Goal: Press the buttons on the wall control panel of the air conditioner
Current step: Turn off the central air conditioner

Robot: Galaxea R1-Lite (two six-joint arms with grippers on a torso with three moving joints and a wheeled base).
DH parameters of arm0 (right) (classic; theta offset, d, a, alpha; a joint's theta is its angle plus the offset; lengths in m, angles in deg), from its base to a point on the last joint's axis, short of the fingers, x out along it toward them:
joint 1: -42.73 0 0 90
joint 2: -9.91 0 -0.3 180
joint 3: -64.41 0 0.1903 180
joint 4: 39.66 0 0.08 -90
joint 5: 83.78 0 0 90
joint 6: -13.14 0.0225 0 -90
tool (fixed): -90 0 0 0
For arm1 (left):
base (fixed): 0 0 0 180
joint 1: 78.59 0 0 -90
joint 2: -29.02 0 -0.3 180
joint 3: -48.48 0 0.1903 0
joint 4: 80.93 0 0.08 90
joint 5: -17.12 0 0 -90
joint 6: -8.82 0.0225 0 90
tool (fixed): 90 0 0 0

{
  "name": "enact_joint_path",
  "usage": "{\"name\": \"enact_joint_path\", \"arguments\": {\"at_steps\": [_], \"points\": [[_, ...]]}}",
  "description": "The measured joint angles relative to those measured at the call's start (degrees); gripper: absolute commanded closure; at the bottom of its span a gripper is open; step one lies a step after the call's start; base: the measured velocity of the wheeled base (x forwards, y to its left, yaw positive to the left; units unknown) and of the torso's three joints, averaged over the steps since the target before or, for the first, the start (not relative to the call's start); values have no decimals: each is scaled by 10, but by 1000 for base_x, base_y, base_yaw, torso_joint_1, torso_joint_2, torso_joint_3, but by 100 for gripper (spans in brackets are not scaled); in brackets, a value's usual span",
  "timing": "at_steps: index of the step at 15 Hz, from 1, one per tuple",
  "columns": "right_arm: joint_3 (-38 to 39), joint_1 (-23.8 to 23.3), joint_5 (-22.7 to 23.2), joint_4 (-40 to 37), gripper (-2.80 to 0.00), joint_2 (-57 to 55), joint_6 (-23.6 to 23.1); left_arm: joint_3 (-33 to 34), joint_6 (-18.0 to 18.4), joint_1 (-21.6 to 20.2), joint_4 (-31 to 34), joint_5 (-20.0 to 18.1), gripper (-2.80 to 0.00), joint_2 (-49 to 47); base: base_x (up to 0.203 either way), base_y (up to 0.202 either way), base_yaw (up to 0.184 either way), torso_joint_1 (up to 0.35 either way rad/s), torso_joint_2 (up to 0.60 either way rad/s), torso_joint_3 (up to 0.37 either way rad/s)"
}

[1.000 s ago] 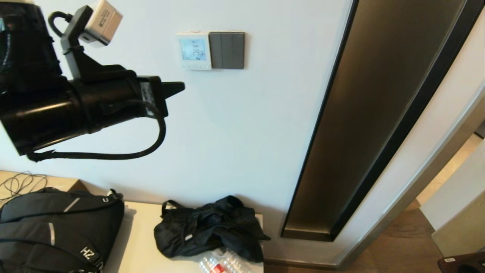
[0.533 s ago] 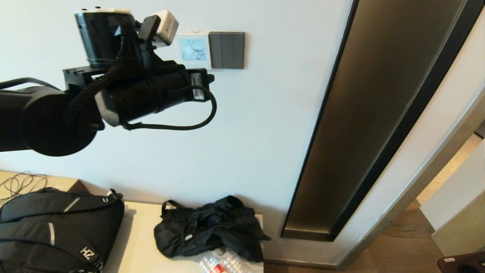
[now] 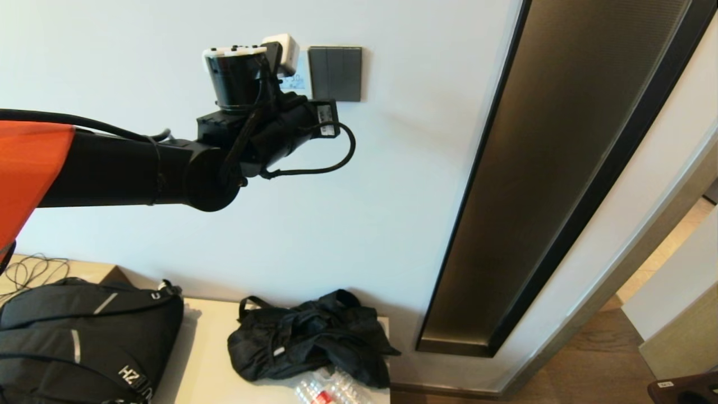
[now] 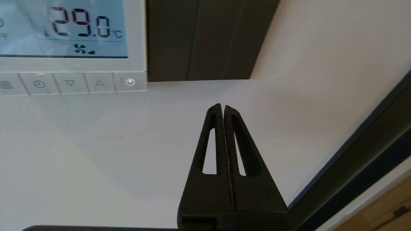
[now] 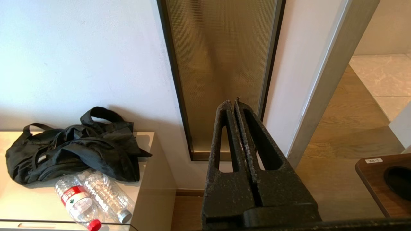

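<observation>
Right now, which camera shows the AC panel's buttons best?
The left wrist view: the button row sits sharp below the 29.0 display, with the shut left hand off to its side. In the head view the arm hides most of the panel. The right wrist view misses it.

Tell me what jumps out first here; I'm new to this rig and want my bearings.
The left arm reaches up to the wall, its shut left claw poised just below the air conditioner control panel, whose lit screen reads 29.0 °C above a row of buttons. A dark switch plate sits beside the panel. The right claw hangs low, shut, facing a tall dark-framed panel, with a cabinet holding a black bag and plastic bottles off to the left.
</observation>
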Motion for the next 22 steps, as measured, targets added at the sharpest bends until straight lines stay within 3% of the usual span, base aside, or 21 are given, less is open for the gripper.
{"name": "enact_joint_path", "arguments": {"at_steps": [6,22], "points": [[0,0,0,0,0,0,0,-29,-1,-31,6,-1,0,-19,0,0,0,0,0,0],[0,0,0,0,0,0,0,-73,-1,-40,23,0,0,-49,0,0,0,0,0,0]]}}
